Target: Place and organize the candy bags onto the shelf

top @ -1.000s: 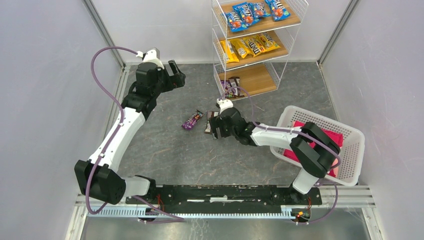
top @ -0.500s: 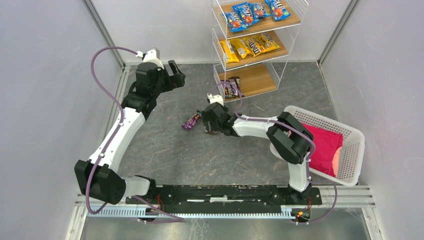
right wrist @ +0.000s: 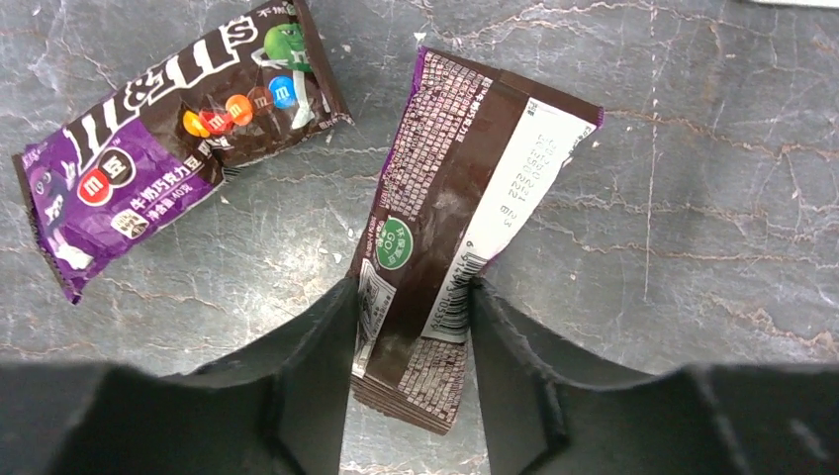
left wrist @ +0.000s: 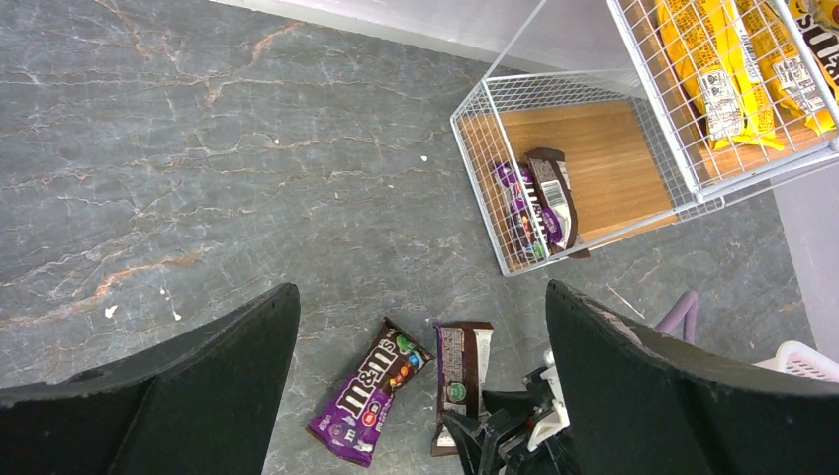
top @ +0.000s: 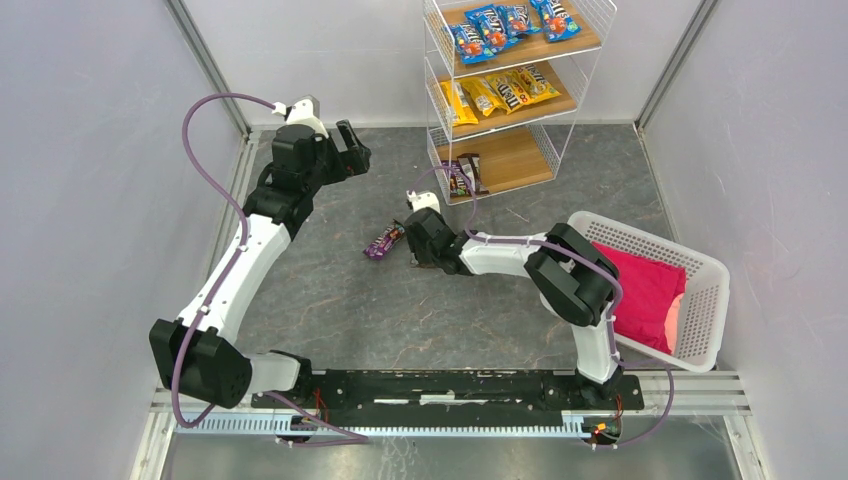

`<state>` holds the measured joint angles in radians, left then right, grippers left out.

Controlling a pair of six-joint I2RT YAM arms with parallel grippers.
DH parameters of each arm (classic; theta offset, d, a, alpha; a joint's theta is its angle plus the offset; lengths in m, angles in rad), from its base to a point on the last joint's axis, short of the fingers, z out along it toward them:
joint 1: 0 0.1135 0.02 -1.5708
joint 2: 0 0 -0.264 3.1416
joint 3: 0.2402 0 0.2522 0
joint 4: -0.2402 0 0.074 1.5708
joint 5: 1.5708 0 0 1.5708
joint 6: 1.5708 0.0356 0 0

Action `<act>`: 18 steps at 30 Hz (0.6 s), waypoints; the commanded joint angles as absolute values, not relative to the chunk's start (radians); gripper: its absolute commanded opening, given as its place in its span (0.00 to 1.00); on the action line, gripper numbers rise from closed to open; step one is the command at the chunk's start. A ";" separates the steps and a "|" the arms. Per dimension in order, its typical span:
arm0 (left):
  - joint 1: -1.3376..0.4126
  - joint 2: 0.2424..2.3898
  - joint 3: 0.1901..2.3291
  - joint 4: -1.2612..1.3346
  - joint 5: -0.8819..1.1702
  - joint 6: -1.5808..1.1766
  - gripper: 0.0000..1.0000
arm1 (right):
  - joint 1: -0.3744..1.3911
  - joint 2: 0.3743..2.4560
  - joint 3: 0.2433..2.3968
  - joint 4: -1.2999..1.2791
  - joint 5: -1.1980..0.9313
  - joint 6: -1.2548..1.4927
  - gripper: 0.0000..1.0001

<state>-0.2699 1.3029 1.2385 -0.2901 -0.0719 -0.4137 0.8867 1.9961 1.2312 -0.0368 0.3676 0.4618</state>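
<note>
- Right gripper [right wrist: 413, 287]: lowered to the grey marbled worktop [top: 350, 310], with its two dark fingers [right wrist: 307, 366] pressed against the long edges of the brown candy bag [right wrist: 465, 198], which they grip at its near end.
- Brown candy bag: lies flat on the worktop, printed back and barcode facing up, in front of the shelf [top: 520, 158] and apart from it.
- Purple candy bag [right wrist: 178, 148]: lies face up on the worktop just beside the brown one, on its left in the right wrist view. It is slanted and nothing touches it.
- Left gripper [left wrist: 421, 290]: held above the worktop to the left of the shelf, jaws spread wide and holding nothing.
- Shelf, top tier: a row of blue candy bags [top: 510, 22].
- Shelf, middle tier: a row of yellow candy bags [top: 495, 95].
- Shelf, bottom tier: two dark candy bags [left wrist: 539, 203], one purple and one brown, side by side at the left end. The rest of the board is bare wood.
- White lattice basket [top: 700, 300]: stands on the right of the worktop and holds a pink cloth [top: 645, 290].
</note>
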 commanded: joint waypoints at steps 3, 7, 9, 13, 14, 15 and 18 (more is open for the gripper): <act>-0.267 1.310 1.261 -0.265 -0.068 -0.361 1.00 | 0.892 1.946 1.190 0.046 0.336 0.377 0.40; -0.267 1.310 1.261 -0.266 -0.066 -0.362 1.00 | 0.891 1.916 1.162 0.058 0.329 0.328 0.34; -0.267 1.310 1.261 -0.265 -0.065 -0.362 1.00 | 0.892 1.884 1.129 0.066 0.326 0.306 0.34; -0.267 1.310 1.261 -0.265 -0.066 -0.362 1.00 | 0.891 1.784 1.020 0.130 0.309 0.225 0.33; -0.267 1.309 1.261 -0.266 -0.066 -0.362 1.00 | 0.891 1.753 0.984 0.146 0.307 0.194 0.33; -0.267 1.309 1.261 -0.266 -0.063 -0.364 1.00 | 0.889 1.725 0.957 0.155 0.308 0.158 0.32; -0.267 1.307 1.259 -0.265 -0.058 -0.365 1.00 | 0.882 1.639 0.874 0.165 0.320 0.075 0.30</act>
<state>-0.2699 1.3109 1.2385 -0.2897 -0.0689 -0.4137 0.8883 1.7634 0.9459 0.0875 0.3119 0.2153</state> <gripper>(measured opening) 0.994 0.312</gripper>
